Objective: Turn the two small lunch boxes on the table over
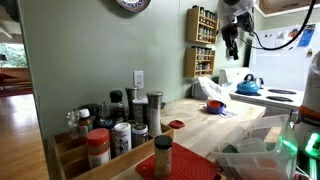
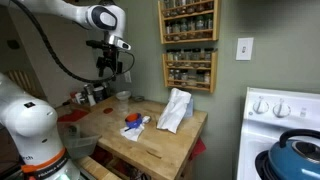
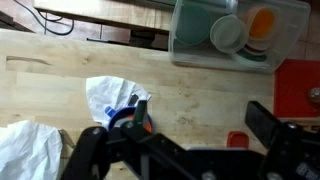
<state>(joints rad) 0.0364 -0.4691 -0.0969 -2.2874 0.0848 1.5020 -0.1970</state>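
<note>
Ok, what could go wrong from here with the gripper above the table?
The blue and orange pieces lie on a crumpled white wrapper, so the open gripper may pinch or drag the wrapper instead. The white bag stands close beside them and could get knocked on the way down.

The arm (image 2: pixel 70 12) arches over from its white base, wrist bent so the tool (image 2: pixel 110 68) hangs pointing down, raised high. In the wrist view its fingers (image 3: pixel 275 125) stand spread wide, gripping nothing.
</note>
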